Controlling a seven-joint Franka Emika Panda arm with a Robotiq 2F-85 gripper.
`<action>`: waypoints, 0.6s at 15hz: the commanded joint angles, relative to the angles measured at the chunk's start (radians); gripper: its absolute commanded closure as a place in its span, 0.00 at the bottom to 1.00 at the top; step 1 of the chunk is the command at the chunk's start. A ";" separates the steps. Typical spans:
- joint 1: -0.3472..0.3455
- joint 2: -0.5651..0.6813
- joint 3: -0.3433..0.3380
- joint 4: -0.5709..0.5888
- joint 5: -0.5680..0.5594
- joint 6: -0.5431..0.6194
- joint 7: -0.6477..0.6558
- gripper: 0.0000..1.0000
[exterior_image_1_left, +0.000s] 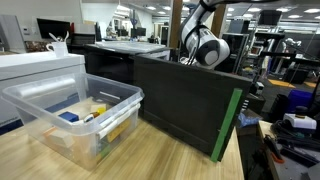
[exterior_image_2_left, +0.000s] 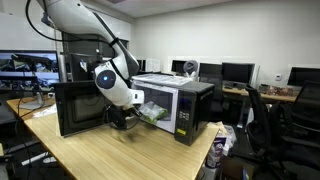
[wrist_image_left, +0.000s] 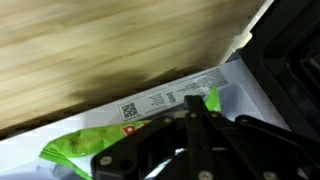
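Note:
A green and white snack bag (wrist_image_left: 150, 105) shows in the wrist view, and my gripper (wrist_image_left: 196, 112) is shut on its edge, the black fingers pressed together. In an exterior view the gripper (exterior_image_2_left: 125, 118) hangs low over the wooden table (exterior_image_2_left: 120, 155), holding the bag (exterior_image_2_left: 152, 112) just in front of the open microwave (exterior_image_2_left: 185, 105). The microwave's door (exterior_image_2_left: 80, 108) stands swung out beside the arm. From behind, the black door (exterior_image_1_left: 190, 100) hides the gripper and bag; only the arm's wrist (exterior_image_1_left: 205, 48) shows above it.
A clear plastic bin (exterior_image_1_left: 75, 115) with several small items stands on the table (exterior_image_1_left: 150, 160) near the door. The dark microwave front (wrist_image_left: 295, 60) is close beside the gripper. Desks, monitors and a chair (exterior_image_2_left: 270, 120) surround the table.

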 joint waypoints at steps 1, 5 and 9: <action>-0.006 -0.129 -0.013 -0.120 0.080 -0.001 -0.125 1.00; -0.021 -0.281 -0.031 -0.236 0.110 0.003 -0.252 1.00; -0.073 -0.447 -0.026 -0.336 0.104 -0.002 -0.354 1.00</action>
